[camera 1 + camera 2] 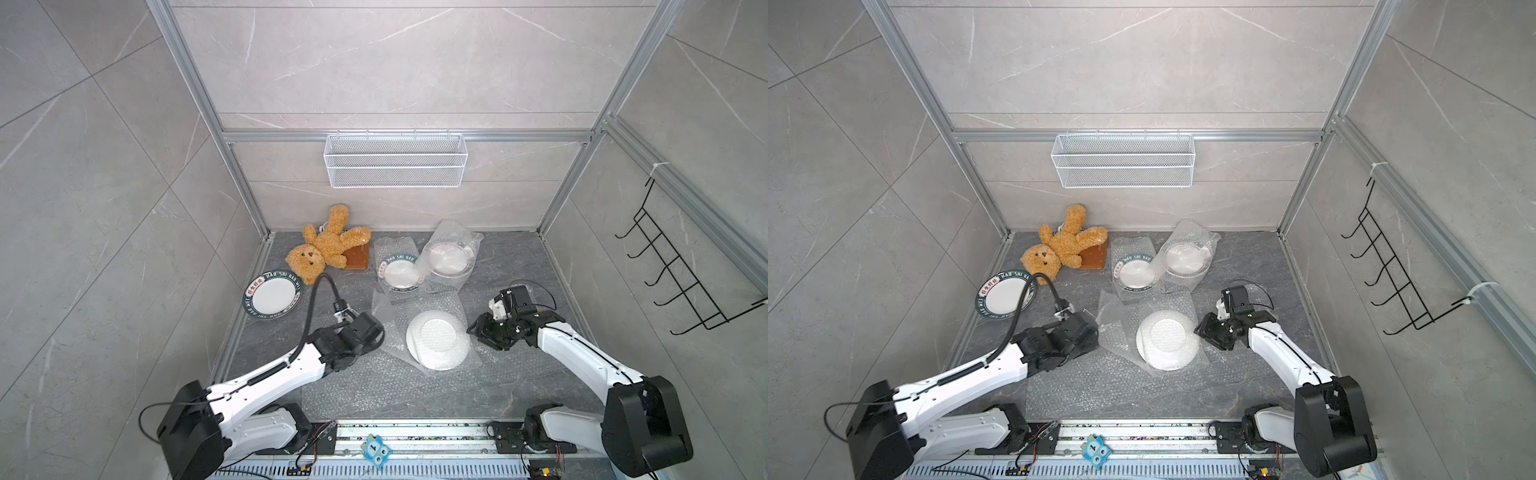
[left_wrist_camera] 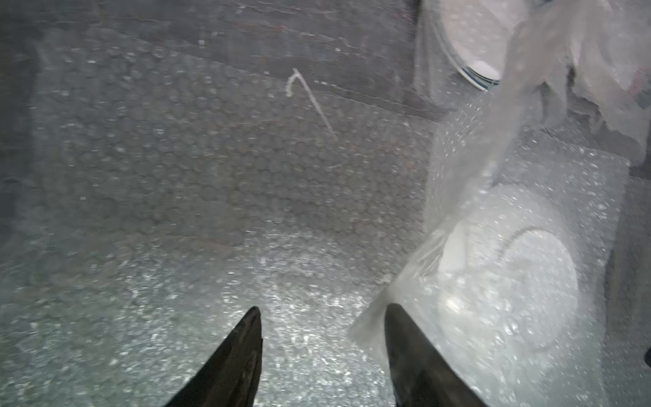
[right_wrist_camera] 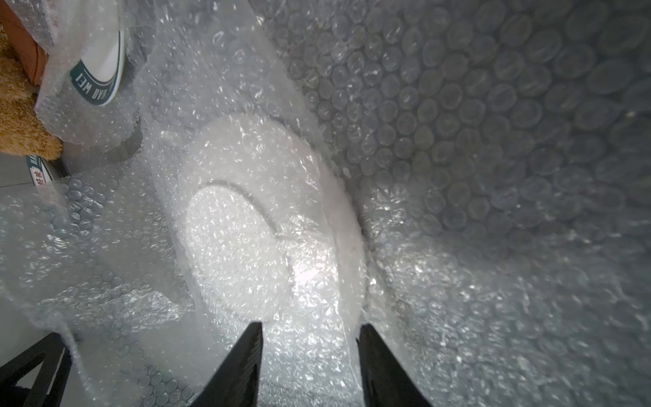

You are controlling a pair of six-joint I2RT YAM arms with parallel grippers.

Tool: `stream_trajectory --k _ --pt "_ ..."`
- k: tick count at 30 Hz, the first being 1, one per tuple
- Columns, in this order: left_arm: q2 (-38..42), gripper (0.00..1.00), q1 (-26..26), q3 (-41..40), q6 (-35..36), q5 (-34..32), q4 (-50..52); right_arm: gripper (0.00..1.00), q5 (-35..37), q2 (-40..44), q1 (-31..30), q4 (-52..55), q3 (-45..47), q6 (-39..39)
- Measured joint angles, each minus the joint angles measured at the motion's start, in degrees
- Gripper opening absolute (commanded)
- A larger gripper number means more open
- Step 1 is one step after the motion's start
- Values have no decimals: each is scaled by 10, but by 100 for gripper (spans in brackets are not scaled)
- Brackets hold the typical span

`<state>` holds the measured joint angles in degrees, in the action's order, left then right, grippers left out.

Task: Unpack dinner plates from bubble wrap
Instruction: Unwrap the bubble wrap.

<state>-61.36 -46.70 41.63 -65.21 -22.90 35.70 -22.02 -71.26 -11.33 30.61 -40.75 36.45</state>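
While both have jaws parted, left gripper (image 2: 322, 306) over bubble wrap (image 2: 211, 176), right gripper (image 3: 310, 324) beside wrapped plate (image 1: 438, 338) at frame centre

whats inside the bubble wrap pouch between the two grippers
A white plate lying upside down inside the bubble wrap pouch. Its face is turned down, so any rim pattern cannot be seen.

- The brown slab (image 1: 357, 257) lies mostly hidden under the teddy bear (image 1: 322, 249).
- The upturned plate (image 1: 438, 338) lies face down inside bubble wrap (image 1: 415, 303), so its rim band is out of sight.
- The back plate (image 1: 451, 259) has rim markings clouded by its wrap.
- A black cable (image 1: 1041, 274) crosses the bare plate (image 1: 1003, 297), covering part of its rim.
- The left wrist view is smeared, and the picture's edge cuts off the left pincer (image 2: 322, 310) behind its fingertips.
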Motion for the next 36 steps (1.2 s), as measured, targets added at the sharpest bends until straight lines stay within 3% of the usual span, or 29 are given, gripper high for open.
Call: stream_trajectory --k 6,10,18,25,30,36 --pt "140 77 108 -22 20 28 47 62 14 18 0 33 -10 -21" --pt "155 78 139 29 76 65 56 62 26 33 -4 54 -23 -29" --pt "33 78 131 93 154 269 -64 67 54 40 -38 75 -36 -33" --pt "-90 78 101 34 137 375 -186 72 117 27 -155 91 -75 -20" --pt "-155 78 99 -16 108 401 -246 72 162 -23 -241 90 -110 -2" --pt "-172 77 99 -48 90 397 -259 65 197 -102 -329 81 -146 22"
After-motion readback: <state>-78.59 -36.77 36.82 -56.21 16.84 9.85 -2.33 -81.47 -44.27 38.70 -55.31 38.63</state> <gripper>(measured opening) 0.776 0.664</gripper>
